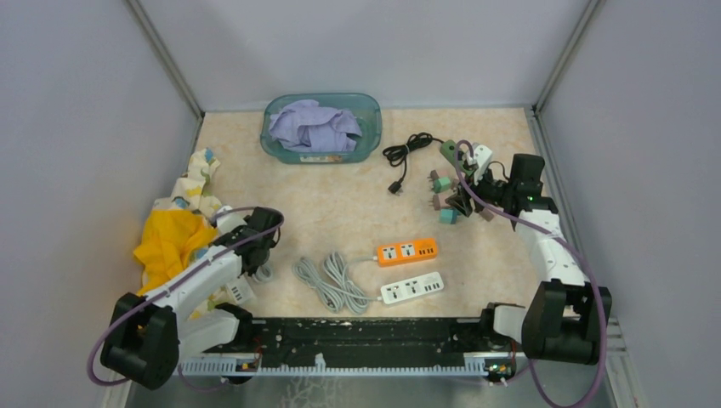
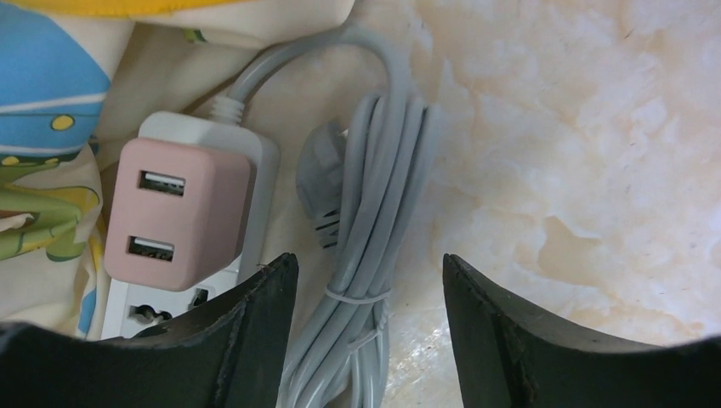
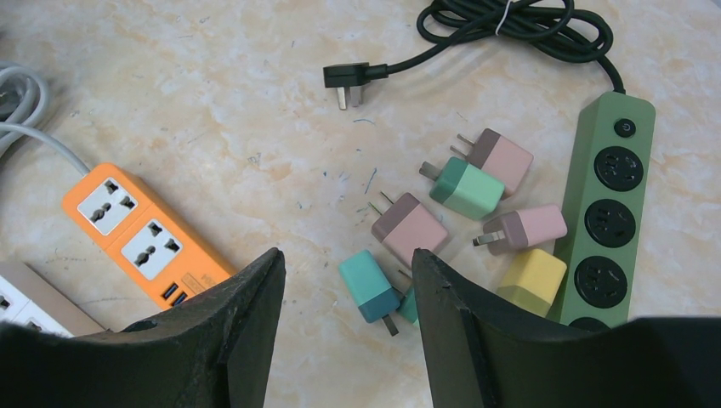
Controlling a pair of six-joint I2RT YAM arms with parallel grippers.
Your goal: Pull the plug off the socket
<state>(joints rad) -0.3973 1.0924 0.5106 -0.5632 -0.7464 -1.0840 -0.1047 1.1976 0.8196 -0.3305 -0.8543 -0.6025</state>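
L gripper (image 2: 367, 265) is hanging open & empty over the grey cord (image 2: 374, 187) by the left edge of the desk (image 1: 340, 212); it should be shifting onto the pink plug (image 2: 178, 212) sitting in the white socket (image 2: 170, 310) beside it, then pulling straight out.

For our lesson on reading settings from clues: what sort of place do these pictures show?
Probably a robotics test cell. Grey panel walls box in one tabletop, two robot arms are bolted at its near edge, and props such as an orange power strip and loose plug adapters lie spread out.
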